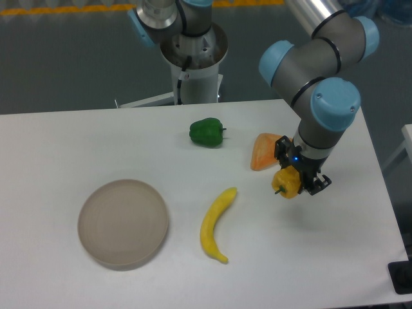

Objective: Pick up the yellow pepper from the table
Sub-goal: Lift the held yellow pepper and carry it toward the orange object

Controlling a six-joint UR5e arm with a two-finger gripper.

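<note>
The yellow pepper (288, 183) is small and lobed, with a short dark stem pointing left. It sits between the black fingers of my gripper (297, 179), which is shut on it at the right side of the white table (58, 148). The pepper looks held just above the tabletop, but I cannot tell for sure whether it touches. The arm comes down from the upper right and hides the pepper's far side.
An orange translucent wedge (263, 152) lies just up-left of the gripper. A green pepper (206, 132) sits at the back centre. A yellow banana (215, 224) lies in the middle front. A round grey plate (123, 223) is front left. The robot base (193, 58) stands behind the table.
</note>
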